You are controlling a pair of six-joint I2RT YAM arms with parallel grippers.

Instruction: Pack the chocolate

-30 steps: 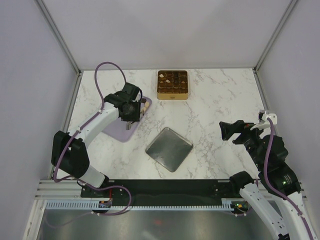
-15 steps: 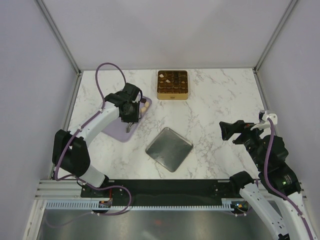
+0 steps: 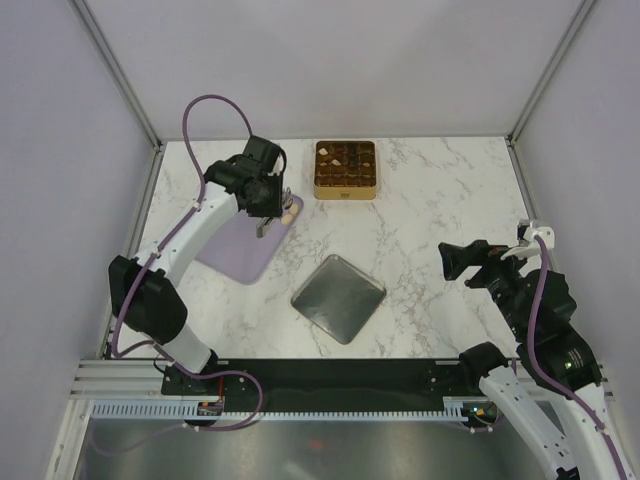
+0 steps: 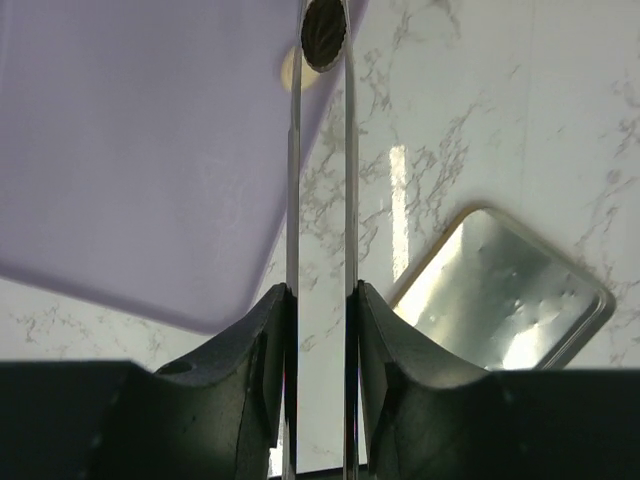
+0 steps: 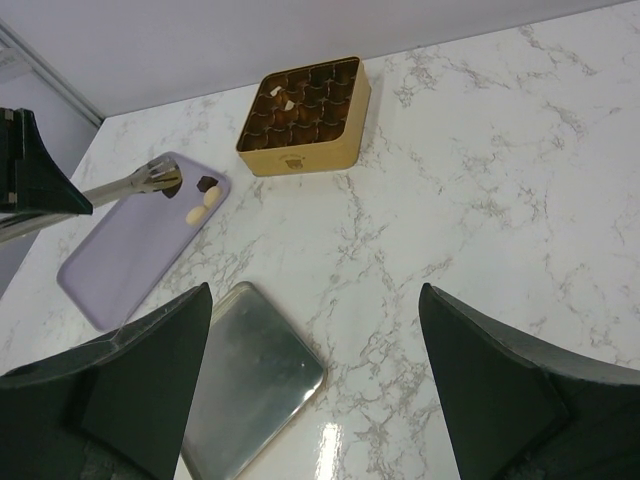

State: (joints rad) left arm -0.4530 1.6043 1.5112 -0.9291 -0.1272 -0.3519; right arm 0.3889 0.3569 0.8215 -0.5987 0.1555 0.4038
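**Operator A:** What do we have, largest item first?

**Operator B:** On the marble table (image 3: 450,190), the lilac board (image 3: 232,255) lies at 9 o'clock. The silver lid (image 3: 338,298) lies near centre, toward 6, and the gold tin (image 3: 346,192) sits at 12. We judge the tin mostly empty, but we cannot count its free cells.

**Operator A:** And the tools?

**Operator B:** The right gripper (image 3: 450,262) hangs at 4 o'clock, jaws spread wide, carrying nothing. The left gripper (image 5: 83,214) stands over the board's 1 o'clock corner. Its long thin fingers (image 4: 293,180) pinch one dark chocolate (image 4: 323,33).

**Operator A:** What remains?

**Operator B:** We must carry that chocolate to the tin, at 2 o'clock from it. One dark piece (image 5: 207,184) and two cream pieces (image 5: 212,198) lie on the board just beside it. We judge the task late but unfinished, and the lid is off.
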